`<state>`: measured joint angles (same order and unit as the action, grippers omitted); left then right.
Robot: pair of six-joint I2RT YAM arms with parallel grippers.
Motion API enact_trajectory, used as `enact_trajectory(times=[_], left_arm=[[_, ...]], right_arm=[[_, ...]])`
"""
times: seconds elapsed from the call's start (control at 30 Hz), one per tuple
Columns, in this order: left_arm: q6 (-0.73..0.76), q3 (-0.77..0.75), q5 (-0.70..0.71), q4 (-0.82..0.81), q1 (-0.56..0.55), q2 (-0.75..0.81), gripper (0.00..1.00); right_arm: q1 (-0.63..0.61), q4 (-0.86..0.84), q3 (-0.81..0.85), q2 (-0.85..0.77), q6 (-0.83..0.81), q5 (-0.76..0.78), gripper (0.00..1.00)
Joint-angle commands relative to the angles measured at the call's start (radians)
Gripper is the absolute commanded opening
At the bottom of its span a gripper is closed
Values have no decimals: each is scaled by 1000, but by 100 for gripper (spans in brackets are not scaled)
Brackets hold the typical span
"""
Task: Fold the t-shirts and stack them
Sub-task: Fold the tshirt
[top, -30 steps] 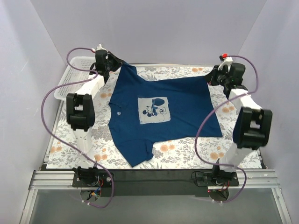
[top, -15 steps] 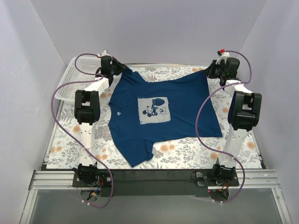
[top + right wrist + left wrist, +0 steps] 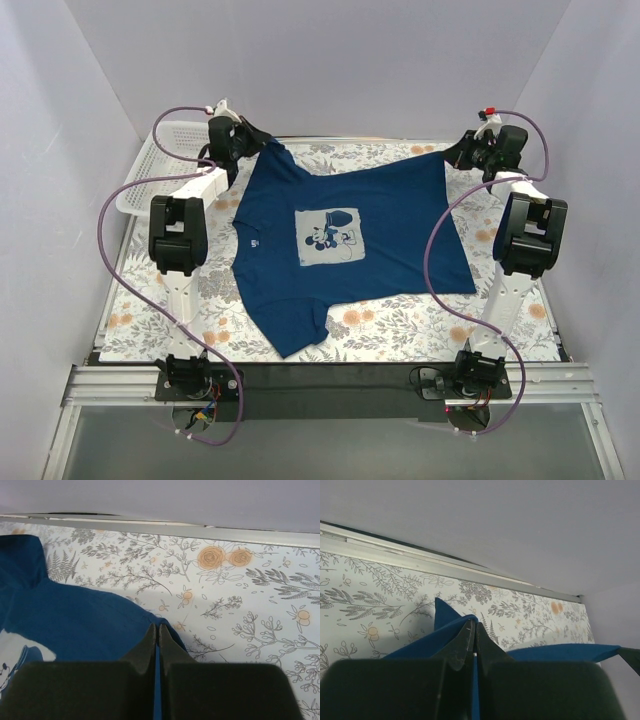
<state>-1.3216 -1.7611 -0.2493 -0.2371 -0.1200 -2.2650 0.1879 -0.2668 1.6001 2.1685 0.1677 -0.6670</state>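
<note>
A dark navy t-shirt [image 3: 345, 240] with a light grey cartoon print [image 3: 328, 233] lies spread on the floral table cover. My left gripper [image 3: 255, 143] is shut on the shirt's far left corner, a sleeve tip, lifted a little off the table; its wrist view shows blue cloth [image 3: 427, 640] pinched between the jaws [image 3: 473, 626]. My right gripper [image 3: 455, 155] is shut on the shirt's far right corner; its wrist view shows the blue hem [image 3: 90, 625] pinched between the jaws [image 3: 158, 628].
A white mesh basket [image 3: 150, 170] stands at the far left beside the left arm. The back rail of the table [image 3: 350, 140] runs just behind both grippers. Cables loop from both arms over the table sides.
Both arms have kept hold of the shirt's far corners, and its far edge is about where it was. The left gripper has drifted slightly left in the last half second.
</note>
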Motion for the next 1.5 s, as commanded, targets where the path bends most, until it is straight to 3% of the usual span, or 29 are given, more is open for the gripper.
enact_trajectory(times=[0.0, 0.93, 1.47], left_arm=[[38, 54, -37, -48, 5, 133, 0], [91, 508, -150, -103, 37, 496, 0], [110, 641, -123, -93, 48, 647, 0]], right_arm=[[10, -66, 23, 2, 24, -101, 1], [79, -115, -144, -113, 79, -312, 1], [122, -117, -233, -183, 67, -339, 1]])
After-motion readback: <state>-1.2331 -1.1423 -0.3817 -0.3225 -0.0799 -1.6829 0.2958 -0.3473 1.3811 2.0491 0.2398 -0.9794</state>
